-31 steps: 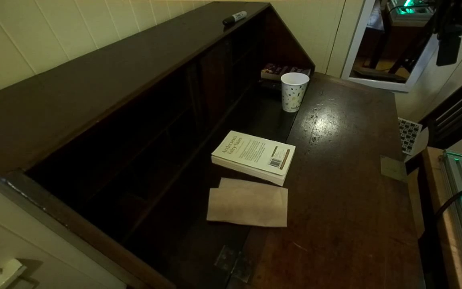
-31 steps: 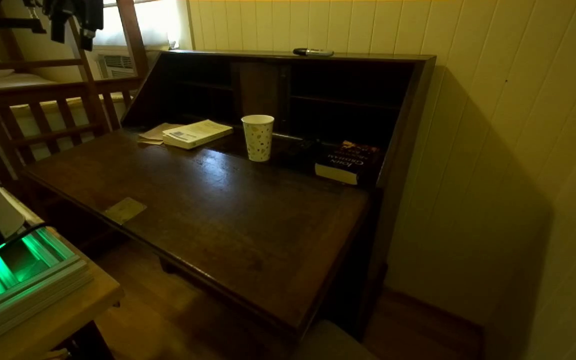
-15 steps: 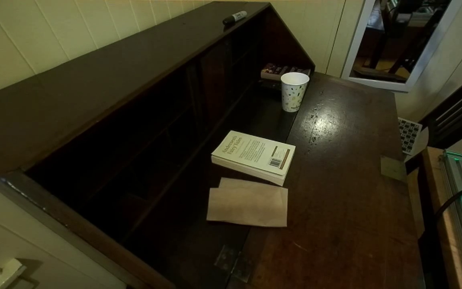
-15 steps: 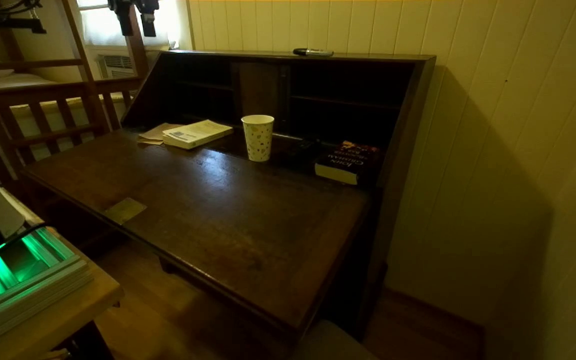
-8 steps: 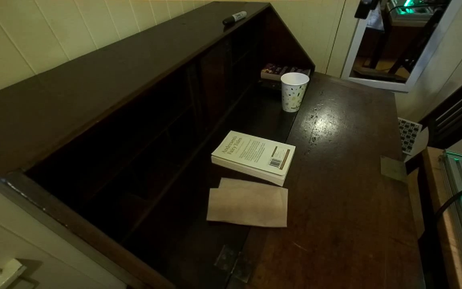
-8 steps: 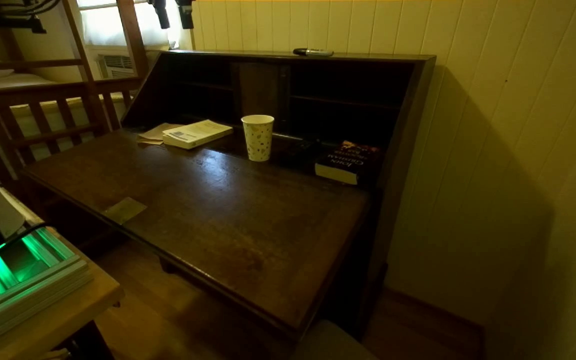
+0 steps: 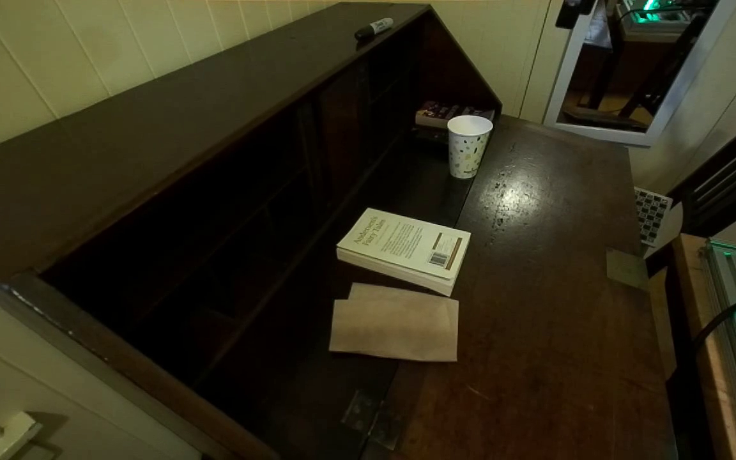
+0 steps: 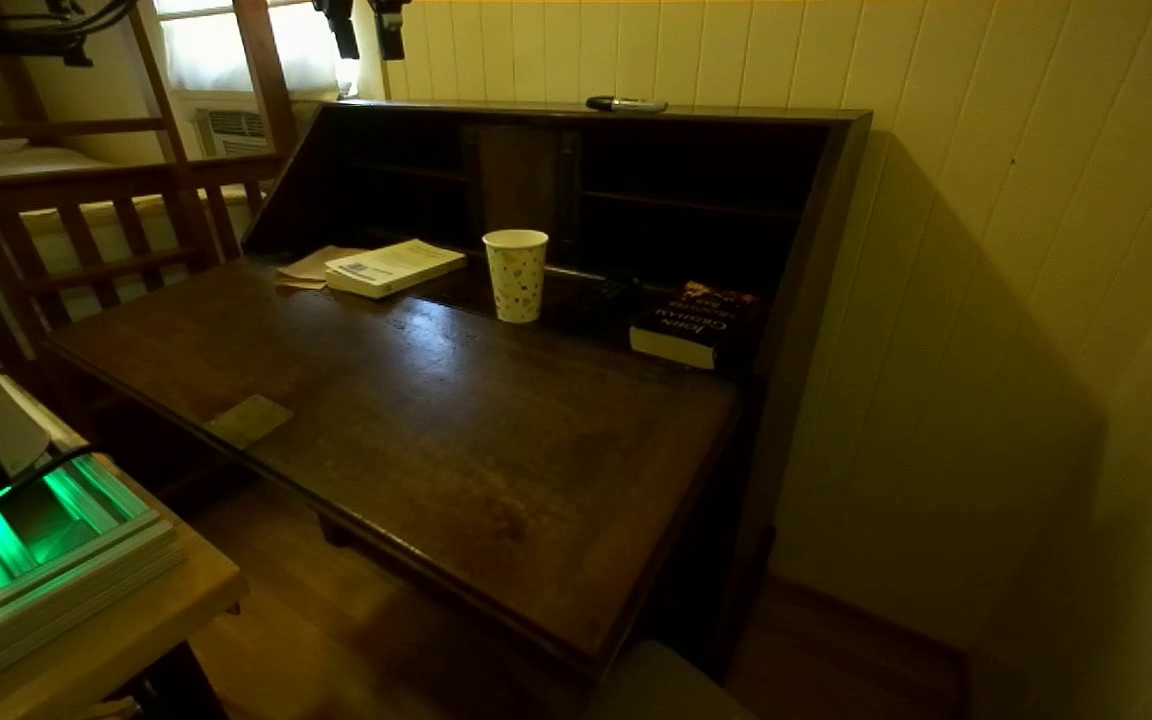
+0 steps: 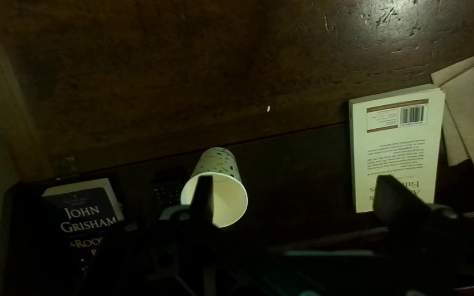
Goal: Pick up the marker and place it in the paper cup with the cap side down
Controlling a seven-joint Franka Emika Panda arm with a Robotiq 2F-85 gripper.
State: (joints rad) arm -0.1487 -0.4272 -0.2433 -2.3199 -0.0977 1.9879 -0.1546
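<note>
Above the dark wooden table [image 8: 436,420], the black fingers [image 9: 397,201], wide apart and empty, should straddle crosswise the grey, black-capped marker [image 7: 374,29].

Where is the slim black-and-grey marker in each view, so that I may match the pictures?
Shared landmark: the white, tapered, speckled paper cup, visible in all three views.
In an exterior view: the slim black-and-grey marker, near the top edge, above and left of the cup.
In an exterior view: the marker, upper part, above and right of the cup.
Wrist view: the marker is not in it.
</note>
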